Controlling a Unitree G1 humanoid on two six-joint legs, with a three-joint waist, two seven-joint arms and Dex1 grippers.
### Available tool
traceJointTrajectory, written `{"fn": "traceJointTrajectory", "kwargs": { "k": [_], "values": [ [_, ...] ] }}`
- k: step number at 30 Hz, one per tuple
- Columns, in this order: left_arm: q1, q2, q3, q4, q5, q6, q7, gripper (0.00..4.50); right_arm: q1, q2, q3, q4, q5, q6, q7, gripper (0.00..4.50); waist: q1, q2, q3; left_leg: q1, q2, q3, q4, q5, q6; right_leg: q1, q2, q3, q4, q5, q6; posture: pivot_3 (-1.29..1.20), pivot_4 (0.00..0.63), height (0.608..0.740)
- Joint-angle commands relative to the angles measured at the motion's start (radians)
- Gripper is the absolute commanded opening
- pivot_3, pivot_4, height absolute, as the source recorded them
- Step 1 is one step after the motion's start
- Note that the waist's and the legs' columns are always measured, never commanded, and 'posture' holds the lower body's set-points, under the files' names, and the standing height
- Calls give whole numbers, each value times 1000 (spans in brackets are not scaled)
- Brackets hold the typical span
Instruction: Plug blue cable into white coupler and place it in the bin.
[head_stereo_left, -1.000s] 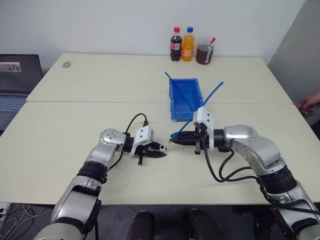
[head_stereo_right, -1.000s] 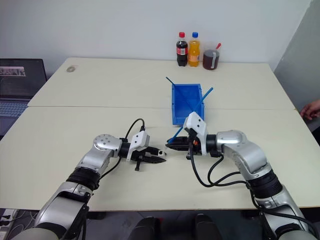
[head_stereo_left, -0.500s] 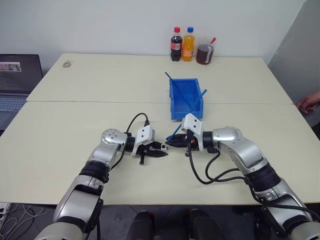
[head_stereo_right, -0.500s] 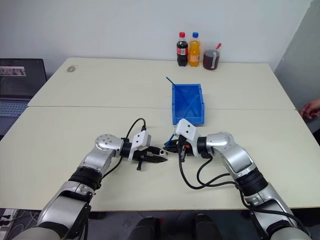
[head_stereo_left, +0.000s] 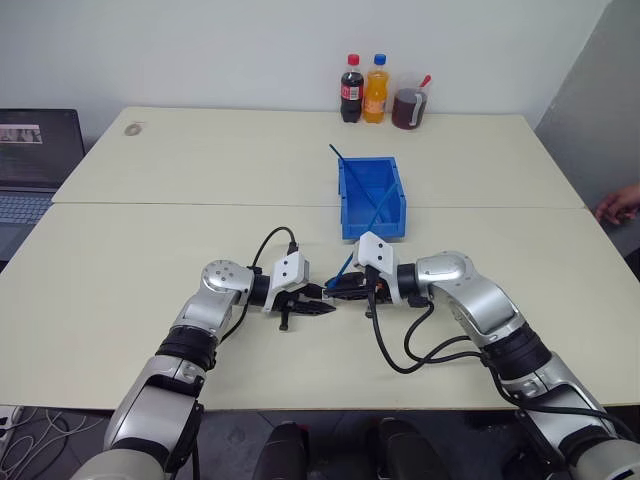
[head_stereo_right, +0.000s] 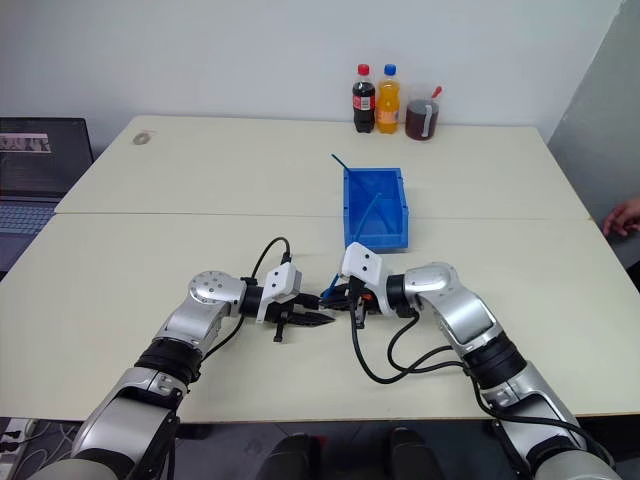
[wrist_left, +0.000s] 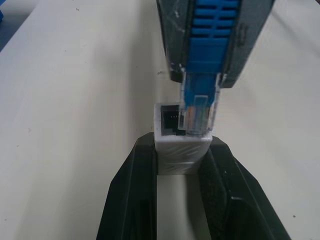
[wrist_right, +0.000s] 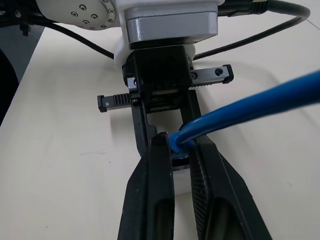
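The white coupler (wrist_left: 181, 145) sits pinched between the black fingers of my left gripper (head_stereo_left: 318, 303), its dark socket face turned toward the other hand. My right gripper (head_stereo_left: 336, 287) is shut on the blue cable (wrist_right: 250, 102) just behind its clear plug (wrist_left: 200, 112). The plug tip rests against the coupler's socket face; I cannot tell whether it is inside. Both grippers meet tip to tip above the near table. From there the cable rises back over the bin (head_stereo_left: 345, 200), which stands just behind the hands.
A darker, thinner blue cable (head_stereo_left: 337, 155) sticks out of the bin. Two bottles (head_stereo_left: 352, 90) and a cup of dark drink (head_stereo_left: 408, 105) stand at the far edge. A laptop (head_stereo_left: 30, 160) is at the left, a person's hand (head_stereo_left: 620, 205) at the right edge.
My right gripper has carried the cable's plug leftward until it meets the coupler. The cable's free end swung in over the bin. The left gripper stayed put.
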Motion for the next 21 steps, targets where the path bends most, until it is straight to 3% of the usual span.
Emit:
{"fn": "traceJointTrajectory", "kwargs": {
  "k": [1,21],
  "values": [
    [19,1,-18,-18,19,18,3,801,-20,6,-1,27,-25,-15,6,150,0,0,0,0,0,0,0,0,0,0,0,0,0,0,0,0,150,740],
    [4,0,-15,-13,22,19,12,801,-81,-21,39,86,-82,-52,119,150,0,0,0,1,0,0,0,0,0,0,0,0,1,0,0,0,150,740]
  ]
}}
